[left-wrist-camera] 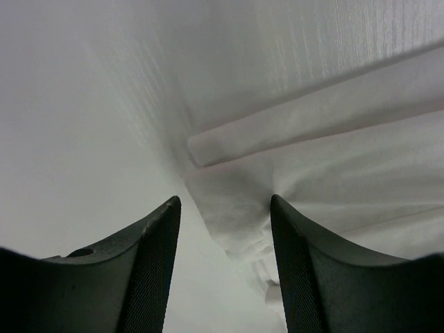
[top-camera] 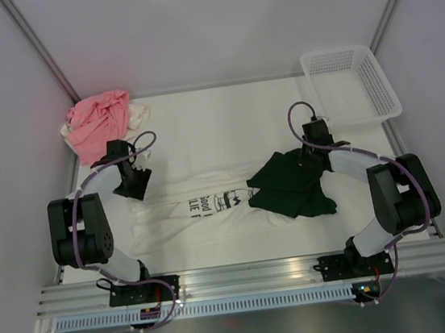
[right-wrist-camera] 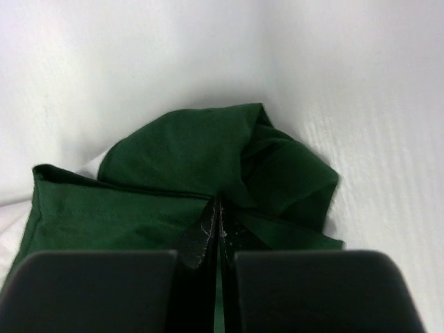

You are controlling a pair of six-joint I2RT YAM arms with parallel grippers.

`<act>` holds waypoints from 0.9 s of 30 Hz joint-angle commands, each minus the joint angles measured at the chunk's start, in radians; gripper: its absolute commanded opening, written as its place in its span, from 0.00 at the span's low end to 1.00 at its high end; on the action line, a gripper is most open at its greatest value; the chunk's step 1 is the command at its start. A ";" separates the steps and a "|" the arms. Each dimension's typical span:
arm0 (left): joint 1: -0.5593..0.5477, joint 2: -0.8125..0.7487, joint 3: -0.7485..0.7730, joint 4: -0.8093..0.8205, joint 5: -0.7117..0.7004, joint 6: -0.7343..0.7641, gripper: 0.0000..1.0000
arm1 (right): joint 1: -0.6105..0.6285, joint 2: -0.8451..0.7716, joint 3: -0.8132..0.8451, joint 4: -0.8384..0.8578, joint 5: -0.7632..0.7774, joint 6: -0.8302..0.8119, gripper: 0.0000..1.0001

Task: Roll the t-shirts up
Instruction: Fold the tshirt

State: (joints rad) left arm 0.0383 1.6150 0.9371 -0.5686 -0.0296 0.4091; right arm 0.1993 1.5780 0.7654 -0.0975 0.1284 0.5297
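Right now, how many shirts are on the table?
4: pink shirt and cream shirt bunched far left, printed shirt flat in middle, green shirt at right. More may be hidden.

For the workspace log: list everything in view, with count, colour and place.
printed t-shirt: 1, cream-white, black print, flat mid-table
green t-shirt: 1, dark green, crumpled on the printed t-shirt's right end
pink t-shirt: 1, pink, heaped far left corner
cream cloth: 1, cream, against the pink t-shirt
basket: 1, white mesh, far right corner
left hand: 1, black, open at the printed t-shirt's left edge
right hand: 1, black, shut on the green t-shirt
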 commanded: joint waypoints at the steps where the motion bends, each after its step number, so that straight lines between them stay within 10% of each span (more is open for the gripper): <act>1: 0.014 -0.092 0.017 0.000 0.030 0.025 0.61 | 0.058 -0.075 0.103 -0.151 0.161 -0.088 0.04; 17: 0.015 -0.145 0.107 -0.070 0.008 0.036 0.63 | 0.146 -0.383 -0.159 -0.378 0.067 0.105 0.11; 27: 0.017 -0.179 0.098 -0.074 -0.016 0.039 0.64 | 0.108 -0.116 -0.131 -0.136 0.030 0.096 0.08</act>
State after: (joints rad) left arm 0.0494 1.4696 1.0214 -0.6418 -0.0277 0.4213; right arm 0.3283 1.3457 0.6075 -0.3374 0.1795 0.6247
